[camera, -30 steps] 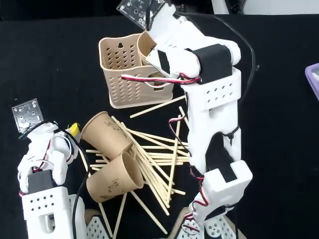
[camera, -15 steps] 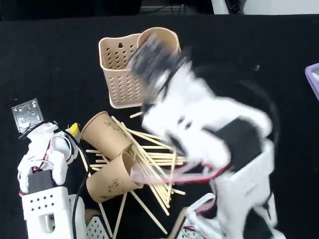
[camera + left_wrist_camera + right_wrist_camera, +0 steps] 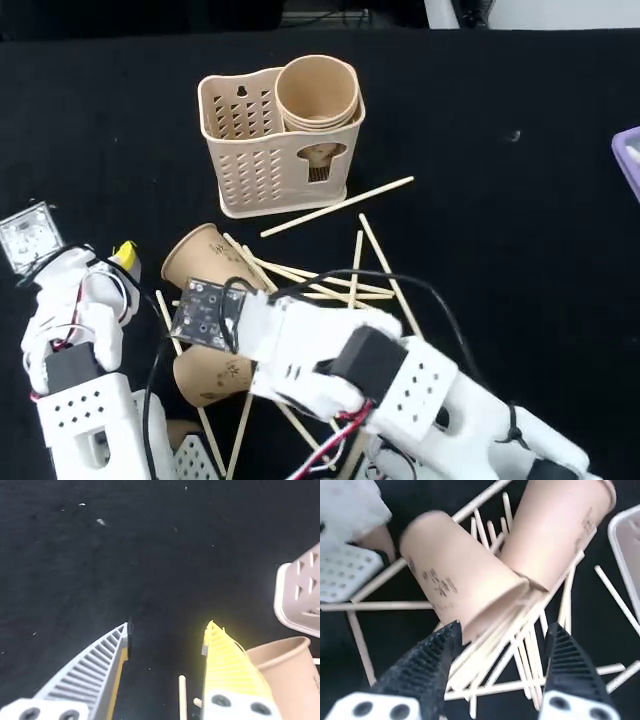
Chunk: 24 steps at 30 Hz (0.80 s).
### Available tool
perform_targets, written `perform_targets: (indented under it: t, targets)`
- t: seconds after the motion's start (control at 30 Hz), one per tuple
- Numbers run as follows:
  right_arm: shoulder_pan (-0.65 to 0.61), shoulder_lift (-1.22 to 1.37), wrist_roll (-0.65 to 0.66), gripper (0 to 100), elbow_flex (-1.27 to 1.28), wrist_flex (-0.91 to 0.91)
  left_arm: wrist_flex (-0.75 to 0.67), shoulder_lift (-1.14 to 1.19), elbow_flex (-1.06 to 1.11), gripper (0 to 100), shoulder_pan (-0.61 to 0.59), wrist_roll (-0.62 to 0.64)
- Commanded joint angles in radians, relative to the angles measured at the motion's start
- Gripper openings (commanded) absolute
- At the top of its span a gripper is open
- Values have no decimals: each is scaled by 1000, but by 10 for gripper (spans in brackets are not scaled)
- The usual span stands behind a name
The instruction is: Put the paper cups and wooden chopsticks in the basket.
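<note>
Cup pickup: right claw [image 3: 504,627] is held spread over the nearer lying paper cup [image 3: 462,587]; closure around it is judged needed next.

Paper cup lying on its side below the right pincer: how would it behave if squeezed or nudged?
The paper cup lies on its side with its rim over loose chopsticks, so a nudge would probably roll it in a curve, given its taper. Its paper wall will likely dent under a hard squeeze, and it should be light for the open right pincer.

Jaws partly open on left gripper [image 3: 167,625] and right gripper [image 3: 505,627]
</note>
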Motion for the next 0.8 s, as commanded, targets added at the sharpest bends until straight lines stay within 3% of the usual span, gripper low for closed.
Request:
perform_targets:
  t: [0.0,0.17,0.43,0.5,0.6,0.77]
  targets:
    - [-44,53,-92,275,-31,-38,-21,-14,-13,245,-42,0]
    - [-91,134,-104,275,-22,-58,-23,-15,-15,245,-51,3]
    - [-44,283,-104,266,15,-198,-52,-15,-16,245,-134,60]
    - [-43,288,-98,203,16,-193,-74,-15,-10,245,-171,110]
    - [-40,259,-95,0,16,-186,-77,-15,-10,245,-185,132]
    - [-8,102,28,9,-19,-115,-77,-15,-10,245,-182,132]
